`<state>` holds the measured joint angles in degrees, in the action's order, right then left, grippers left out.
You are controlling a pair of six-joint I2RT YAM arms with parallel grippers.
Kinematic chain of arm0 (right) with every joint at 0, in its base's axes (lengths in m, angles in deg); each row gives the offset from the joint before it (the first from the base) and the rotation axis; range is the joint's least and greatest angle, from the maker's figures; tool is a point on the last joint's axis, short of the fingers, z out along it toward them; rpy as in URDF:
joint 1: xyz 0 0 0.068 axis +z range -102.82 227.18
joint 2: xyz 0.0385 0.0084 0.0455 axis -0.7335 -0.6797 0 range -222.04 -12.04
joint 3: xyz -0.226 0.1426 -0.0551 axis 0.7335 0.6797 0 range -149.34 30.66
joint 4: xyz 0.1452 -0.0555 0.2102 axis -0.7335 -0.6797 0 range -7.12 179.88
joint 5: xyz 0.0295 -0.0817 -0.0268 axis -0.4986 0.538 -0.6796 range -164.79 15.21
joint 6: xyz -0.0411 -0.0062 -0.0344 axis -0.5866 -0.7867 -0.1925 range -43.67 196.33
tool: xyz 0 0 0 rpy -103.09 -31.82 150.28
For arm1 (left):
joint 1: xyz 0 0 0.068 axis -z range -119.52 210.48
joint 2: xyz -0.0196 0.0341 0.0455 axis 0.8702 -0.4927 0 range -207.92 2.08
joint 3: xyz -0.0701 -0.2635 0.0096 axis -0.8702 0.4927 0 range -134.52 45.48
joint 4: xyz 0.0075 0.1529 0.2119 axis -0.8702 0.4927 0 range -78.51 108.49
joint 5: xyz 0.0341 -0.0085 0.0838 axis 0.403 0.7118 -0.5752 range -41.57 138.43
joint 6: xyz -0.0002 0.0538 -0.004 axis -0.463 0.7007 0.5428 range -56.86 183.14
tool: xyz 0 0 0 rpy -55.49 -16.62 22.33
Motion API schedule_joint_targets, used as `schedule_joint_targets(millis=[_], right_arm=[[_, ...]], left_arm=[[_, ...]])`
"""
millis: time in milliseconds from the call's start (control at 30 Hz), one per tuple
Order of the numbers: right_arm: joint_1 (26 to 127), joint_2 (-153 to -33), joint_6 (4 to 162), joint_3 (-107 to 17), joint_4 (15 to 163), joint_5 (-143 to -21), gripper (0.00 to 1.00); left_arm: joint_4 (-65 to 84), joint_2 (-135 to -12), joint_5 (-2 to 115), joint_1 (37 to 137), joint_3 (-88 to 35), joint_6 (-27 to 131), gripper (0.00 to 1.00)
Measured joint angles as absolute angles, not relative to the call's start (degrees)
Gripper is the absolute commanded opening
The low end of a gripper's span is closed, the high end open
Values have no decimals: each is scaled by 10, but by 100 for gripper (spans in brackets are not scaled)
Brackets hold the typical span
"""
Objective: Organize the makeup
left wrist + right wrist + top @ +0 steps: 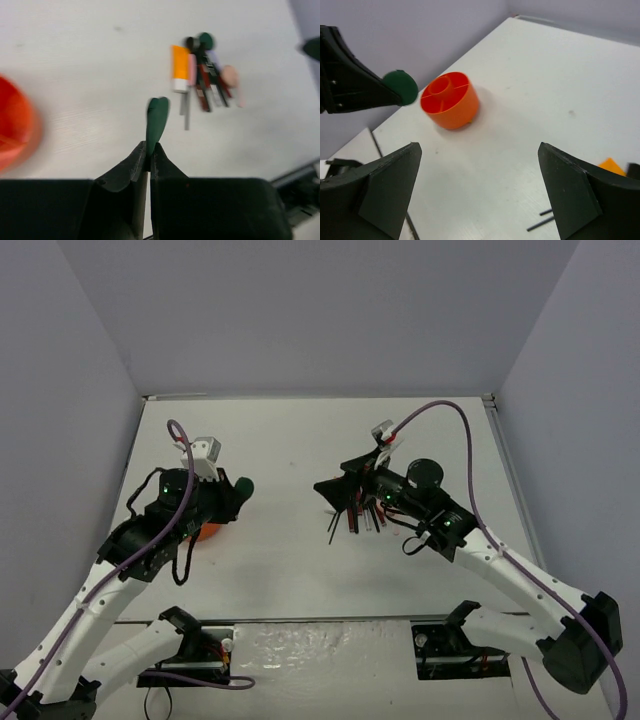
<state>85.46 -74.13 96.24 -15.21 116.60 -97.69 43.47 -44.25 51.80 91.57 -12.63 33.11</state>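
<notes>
Left claw pinched shut on flat round green compact; right claw spread wide, empty; orange tub round, divided.

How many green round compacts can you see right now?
2 clearly: one compact in the left gripper, a second compact at the far end of the makeup pile. A dark disc by the right arm is part of the arm.

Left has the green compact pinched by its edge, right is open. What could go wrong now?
The left gripper holds the green compact only by its rim, so it may twist or slip out before reaching the orange tub. The tub's sections look narrow; the compact could catch on a divider. The open right gripper could scatter the makeup pile.
</notes>
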Motion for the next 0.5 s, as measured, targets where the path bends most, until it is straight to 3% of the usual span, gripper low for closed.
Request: schedule_joint_targets(millis=[233, 500], right_arm=[[851, -650, 912, -129, 1110, -876, 100], [851, -626, 890, -71, 1061, -845, 100]], left_arm=[[595, -506, 319, 861, -246, 381, 0], [640, -579, 363, 621, -266, 468, 0]])
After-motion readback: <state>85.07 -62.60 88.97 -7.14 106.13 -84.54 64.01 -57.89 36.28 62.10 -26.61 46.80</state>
